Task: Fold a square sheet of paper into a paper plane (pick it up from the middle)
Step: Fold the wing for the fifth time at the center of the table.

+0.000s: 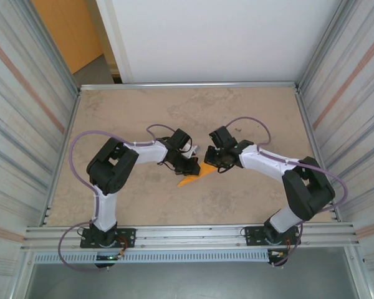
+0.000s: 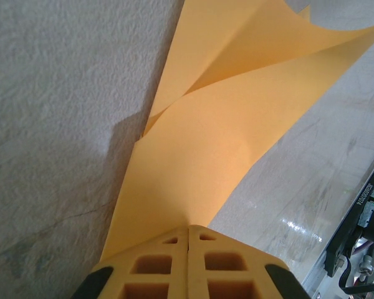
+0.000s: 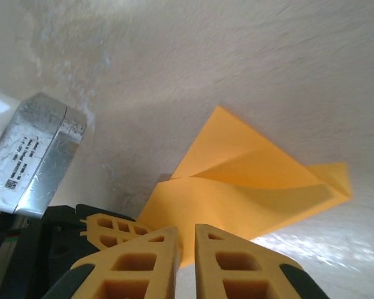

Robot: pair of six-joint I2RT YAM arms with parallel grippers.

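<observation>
The orange sheet of paper (image 1: 192, 180) is lying just near of the table's (image 1: 143, 112) middle, between the two claws, already folded into a pointed shape whose tip is aiming near and left. Seen from the left wrist, the sheet of paper (image 2: 237, 124) is fanning out from the fingers, with one flap curling up off the layer under it and a crease running away from the camera. The left claw (image 2: 188, 249) is pressing its two yellow fingers (image 2: 156, 271) flat together on the near end of the sheet, clamping it.

From the right wrist, the sheet of paper (image 3: 249, 180) is resting on the pale, speckled table (image 3: 237, 50), its raised fold casting a soft shadow. The right claw (image 3: 186, 243) is standing narrow, a slim gap showing between its fingers (image 3: 149, 261), with the sheet's edge sitting right at that gap; whether it is reaching in between them I cannot tell. A silvery block (image 3: 37, 156) with a printed label is showing at the left of this view.

From above, the left claw (image 1: 196, 169) and the right claw (image 1: 210, 167) are meeting close together over the sheet. Ribbed metal walls (image 1: 25, 106) are flanking the table, and an orange panel (image 1: 65, 31) is standing at the far left.
</observation>
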